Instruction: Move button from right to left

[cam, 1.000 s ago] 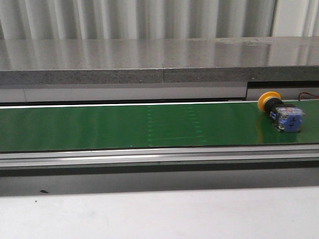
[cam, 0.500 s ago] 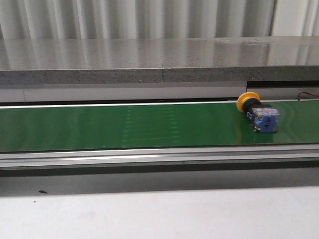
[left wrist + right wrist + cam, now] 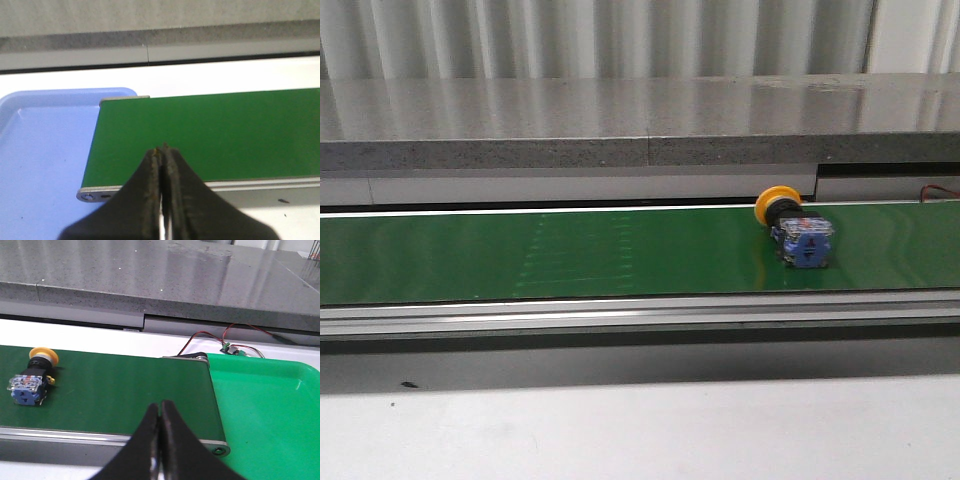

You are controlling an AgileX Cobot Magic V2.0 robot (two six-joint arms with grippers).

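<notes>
The button (image 3: 795, 228) lies on its side on the green conveyor belt (image 3: 570, 255), right of the middle, yellow cap toward the back and blue-and-clear block toward the front. It also shows in the right wrist view (image 3: 33, 377). My right gripper (image 3: 160, 404) is shut and empty, above the belt's front edge near its right end, well apart from the button. My left gripper (image 3: 161, 149) is shut and empty above the front edge of the belt's left end (image 3: 210, 132). Neither gripper shows in the front view.
A blue tray (image 3: 40, 165) sits just past the belt's left end. A green tray (image 3: 270, 410) sits past the belt's right end (image 3: 125, 390), with red and black wires (image 3: 220, 337) behind it. A grey stone ledge (image 3: 640, 120) runs behind the conveyor.
The button has travelled leftward along the belt, from near the right edge of the front view toward the middle. Faint marks on the belt have also shifted left.
</notes>
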